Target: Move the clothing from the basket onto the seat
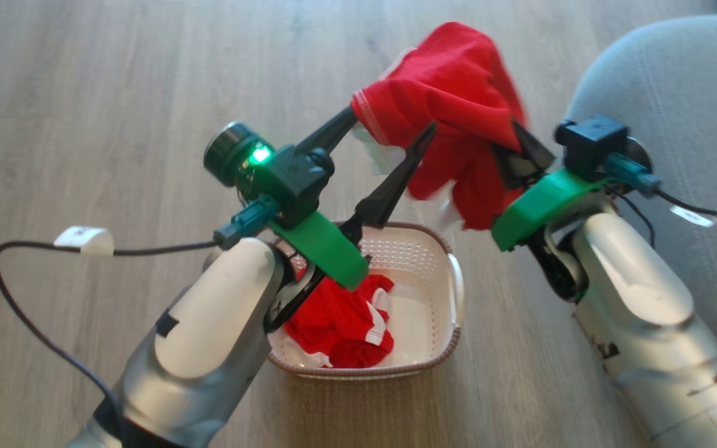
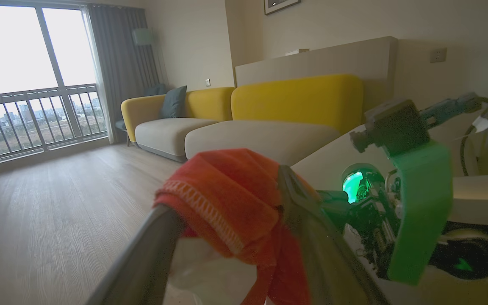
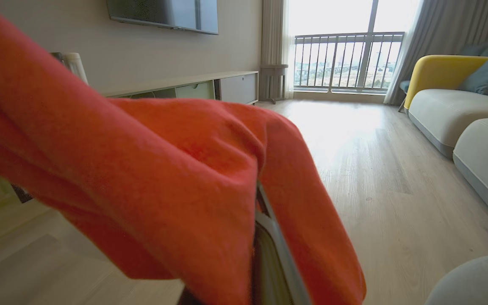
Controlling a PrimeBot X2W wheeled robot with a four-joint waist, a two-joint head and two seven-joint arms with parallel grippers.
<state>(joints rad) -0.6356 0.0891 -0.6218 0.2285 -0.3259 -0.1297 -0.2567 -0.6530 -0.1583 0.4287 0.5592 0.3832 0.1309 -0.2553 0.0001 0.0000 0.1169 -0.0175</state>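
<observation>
Wood-plank floor [image 1: 84, 93], pale, living room, head view. Item 1: basket [image 1: 452, 348], at 6 o'clock, upright on the floor, holding a crumpled heap of red clothing [image 1: 340, 326] with white trim, not yet moved. Item 2: left end effector [image 1: 393, 120], above the basket's 11 o'clock corner, fingers spread wide; one tip is tucked into the stitched hem of the lifted garment, the other shows in front of the fabric, so it is letting go rather than pinching. Item 3: right end effector [image 1: 520, 155], at 3 o'clock of the left one, fingers drawn together and buried in cloth, judged to be clamped on the garment's far side. Item 4: lifted garment [image 1: 452, 87], red, held by the right end effector alone at 12 to 1 o'clock, well clear of the basket, a tail hanging down toward the rim. Item 5: seat [image 1: 676, 81], grey, at 2 o'clock, just beyond the right forearm, bare of clothing where visible. Handling note: the step in hand looks like the carry across. The right arm alone should travel toward 2 o'clock, keeping the left fingers spread so the hem does not slip off, the right clamp firm, and the hanging tail raised above the cushion edge before release.
</observation>
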